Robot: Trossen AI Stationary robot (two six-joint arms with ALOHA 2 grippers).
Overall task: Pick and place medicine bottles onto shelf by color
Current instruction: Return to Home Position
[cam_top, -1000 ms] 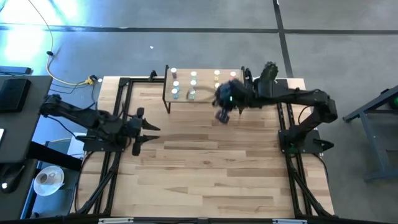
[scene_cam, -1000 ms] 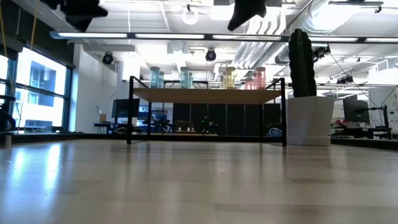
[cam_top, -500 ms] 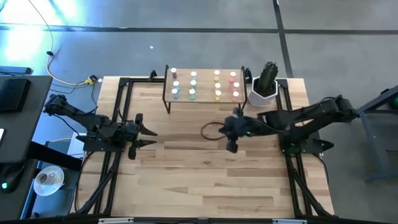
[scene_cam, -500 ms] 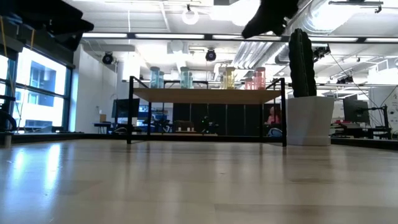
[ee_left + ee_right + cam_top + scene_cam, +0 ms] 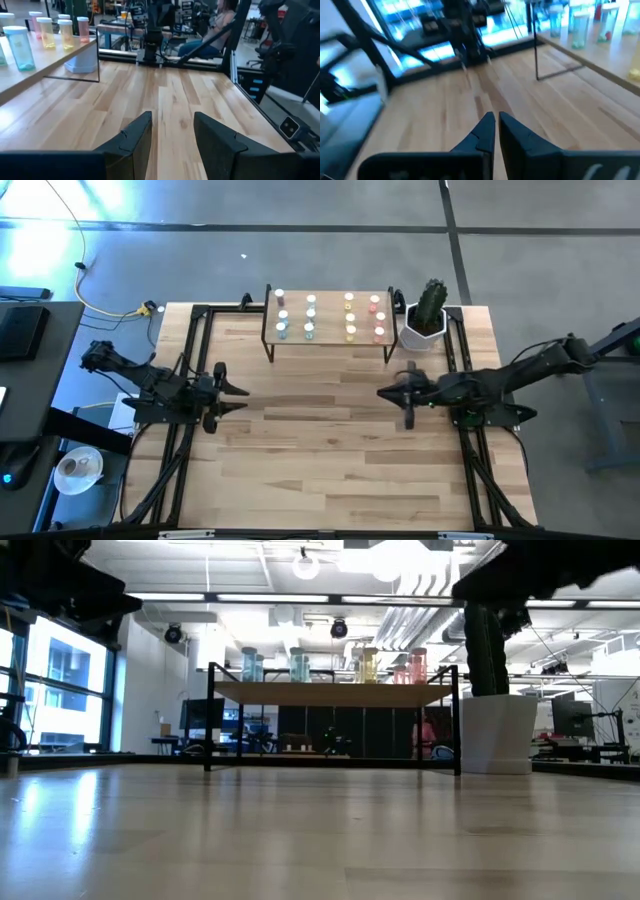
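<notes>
The shelf (image 5: 328, 330) stands at the table's far edge on thin black legs. The medicine bottles stand upright on its board in columns: blue/white (image 5: 281, 317), green (image 5: 310, 317), yellow (image 5: 350, 318), red (image 5: 377, 318). They also show on the shelf in the low view (image 5: 335, 693). My left gripper (image 5: 238, 399) is open and empty over the table's left side, in front of the shelf's left end. My right gripper (image 5: 382, 392) is shut and empty over the table's right side, in front of the shelf's right end. The wrist views show both empty: the left (image 5: 172, 127) and the right (image 5: 495, 127).
A white pot with a cactus (image 5: 428, 320) stands just right of the shelf, at the far right. Black frame rails run along the table's left (image 5: 185, 360) and right (image 5: 465, 440) sides. Bare tabletop (image 5: 320, 450) lies between the grippers and toward the near edge.
My right gripper has drawn back from the shelf's right part toward the table's near edge, then toward the right edge. My left gripper has gone a little toward the left edge. The bottles on the shelf have stayed where they were.
</notes>
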